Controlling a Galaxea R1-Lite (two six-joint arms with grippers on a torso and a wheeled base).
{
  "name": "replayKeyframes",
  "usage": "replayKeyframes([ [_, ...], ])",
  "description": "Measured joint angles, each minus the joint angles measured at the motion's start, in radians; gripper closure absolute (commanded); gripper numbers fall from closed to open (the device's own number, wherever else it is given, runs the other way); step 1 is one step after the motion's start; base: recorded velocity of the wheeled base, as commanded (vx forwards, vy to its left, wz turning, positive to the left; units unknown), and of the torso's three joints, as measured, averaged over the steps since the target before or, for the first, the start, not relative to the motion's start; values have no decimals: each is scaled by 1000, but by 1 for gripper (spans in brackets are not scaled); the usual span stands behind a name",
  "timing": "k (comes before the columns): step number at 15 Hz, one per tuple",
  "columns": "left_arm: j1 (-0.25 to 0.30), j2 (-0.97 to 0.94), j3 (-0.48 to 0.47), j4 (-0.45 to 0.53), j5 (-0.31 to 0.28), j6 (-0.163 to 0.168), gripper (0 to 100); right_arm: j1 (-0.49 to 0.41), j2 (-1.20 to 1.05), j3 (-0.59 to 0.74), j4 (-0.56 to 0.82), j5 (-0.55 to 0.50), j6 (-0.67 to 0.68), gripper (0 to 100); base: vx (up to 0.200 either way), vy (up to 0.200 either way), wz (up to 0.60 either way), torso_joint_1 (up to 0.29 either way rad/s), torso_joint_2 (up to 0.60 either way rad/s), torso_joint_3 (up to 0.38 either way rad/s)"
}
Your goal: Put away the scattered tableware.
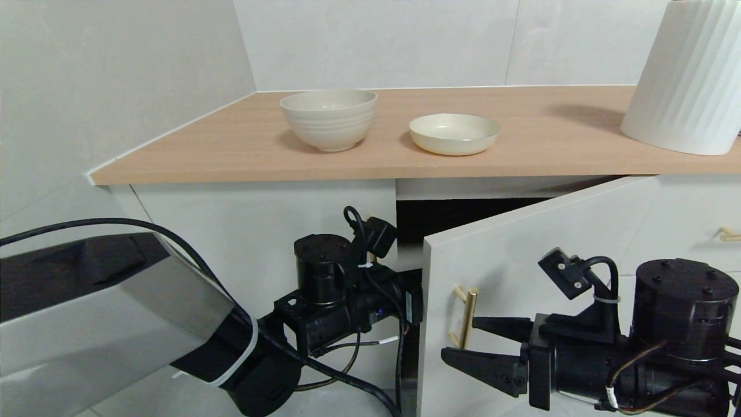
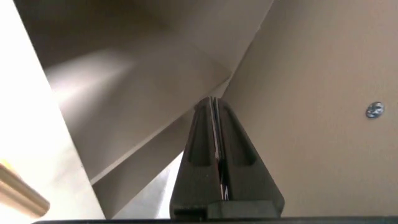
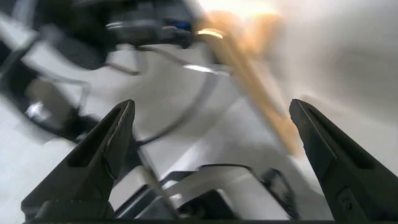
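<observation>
I find the bowl (image 1: 329, 119) standing upright on the bench (image 1: 550, 145), toward its left rear corner. It is deep and round, glazed cream, with shallow horizontal ridges around its outer wall and a small foot. Just beside it, to the right and not touching, sits a shallow dish (image 1: 454, 133), also cream and glossy, with a low flared rim. Both look empty from what I can see of their insides.

The bench is a flat slab with a pale wood-grain surface and a square front edge. At its far right stands a tall white vessel (image 1: 689, 75) with fine vertical ribbing, well apart from the dish. Smooth pale wall tiles (image 1: 376, 40) rise behind and to the left.

Below the bench, the cabinet door (image 1: 521, 260), a plain matte white panel, is swung partly out, showing a dark gap behind it. It carries a brass-coloured bar handle (image 1: 466, 315), cylindrical and polished, near its free edge.

The right hand (image 1: 463, 339) is level with that handle, its black tapered fingers (image 3: 112, 149) spread apart and nothing between them. I cannot tell whether either tip touches the bar.

The left arm sits low at the door's free edge. In the left wrist view, the left hand (image 2: 214, 109) has its two dark pads almost together, pointing at smooth pale panels, one bearing a small metal screw (image 2: 373, 110).
</observation>
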Motion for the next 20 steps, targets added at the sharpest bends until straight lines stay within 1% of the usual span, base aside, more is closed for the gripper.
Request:
replayKeyframes([
  [4,-16,-16,23,-13,-1,1,100,-37,-21,25,-4,-21,0,0,0,0,0,0,0,0],
  [6,-17,-32,68,-41,-1,1,100,-51,-47,60,-3,-23,-20,0,0,0,0,0,0,0],
  [7,-18,-42,90,-47,-2,1,100,-56,-60,91,-3,-38,-41,0,0,0,0,0,0,0],
  [9,-19,-56,113,-46,-4,1,100,-60,-94,151,-3,-111,-61,0,0,0,0,0,0,0],
  [10,-20,-61,117,-46,-6,1,100,-59,-113,176,-4,-133,-66,0,0,0,0,0,0,0],
  [11,-21,-64,119,-46,-5,1,100,-59,-133,194,-3,-143,-69,0,0,0,0,0,0,0],
  [15,-33,-67,114,-46,-8,1,100,-55,-241,335,1,-154,-75,0,0,0,0,0,0,0],
  [19,-49,-61,95,-41,-10,-2,100,-55,-275,354,0,-156,-75,0,0,0,0,0,0,0],
  [20,-53,-60,93,-41,-10,-3,100,-55,-279,356,1,-156,-75,0,-200,0,0,2,2,2],
])
